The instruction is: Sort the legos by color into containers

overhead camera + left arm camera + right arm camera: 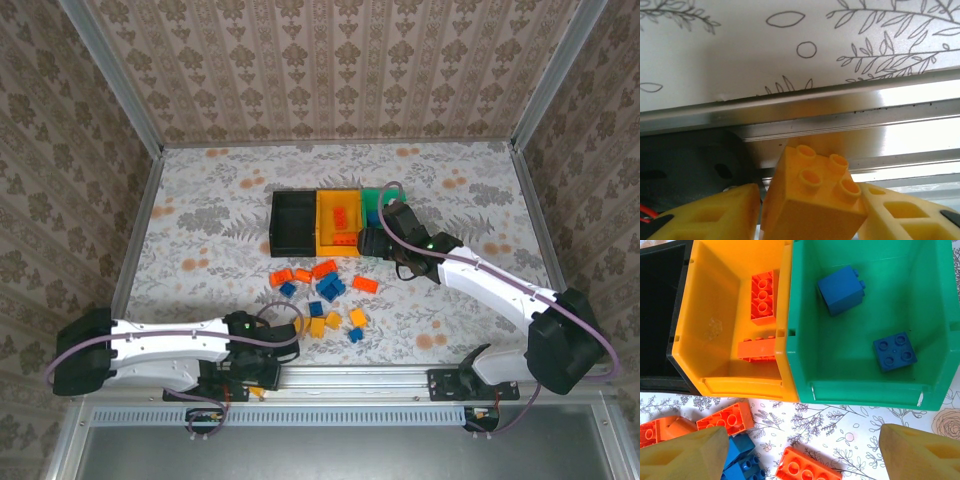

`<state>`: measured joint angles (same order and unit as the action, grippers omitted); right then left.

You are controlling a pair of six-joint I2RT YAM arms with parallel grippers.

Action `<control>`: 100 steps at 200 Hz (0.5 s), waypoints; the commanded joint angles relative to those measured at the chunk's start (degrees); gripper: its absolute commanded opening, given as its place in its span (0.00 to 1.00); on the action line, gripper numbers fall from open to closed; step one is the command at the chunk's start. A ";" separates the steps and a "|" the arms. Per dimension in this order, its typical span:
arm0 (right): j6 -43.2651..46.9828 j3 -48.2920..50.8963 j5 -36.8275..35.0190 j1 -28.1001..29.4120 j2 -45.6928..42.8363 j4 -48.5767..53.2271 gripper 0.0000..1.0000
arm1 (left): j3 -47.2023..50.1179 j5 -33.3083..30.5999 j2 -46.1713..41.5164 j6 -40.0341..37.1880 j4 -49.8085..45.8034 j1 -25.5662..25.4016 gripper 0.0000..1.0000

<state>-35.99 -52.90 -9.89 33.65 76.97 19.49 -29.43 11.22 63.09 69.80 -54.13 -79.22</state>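
My left gripper is closing on a yellow-orange lego, which tilts between the foam fingers over the metal rail at the table's near edge; from above this gripper sits low on the left. The containers stand in a row: black, orange-yellow, green. Two red-orange legos lie in the orange-yellow one, two blue legos in the green one. My right gripper hangs open just in front of the bins, above a red-orange brick. Several loose legos lie mid-table.
An aluminium rail runs along the near edge under the left gripper. Blue bricks and red-orange ones lie by the right gripper's left finger. Patterned walls and metal posts enclose the floral table.
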 commanded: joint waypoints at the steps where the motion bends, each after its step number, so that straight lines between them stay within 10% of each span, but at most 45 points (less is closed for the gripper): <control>1: 0.04 -0.08 -1.28 -0.43 0.60 1.11 0.80 | -0.55 0.01 0.97 -1.21 0.11 -0.58 0.48; 100: -0.83 -0.50 -1.21 -0.61 1.16 0.74 0.80 | -14.19 -16.16 2.18 -11.73 -0.19 4.92 0.37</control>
<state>-36.12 -52.90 -10.07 33.36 77.36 19.46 -41.71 1.30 64.55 62.98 -54.41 -76.95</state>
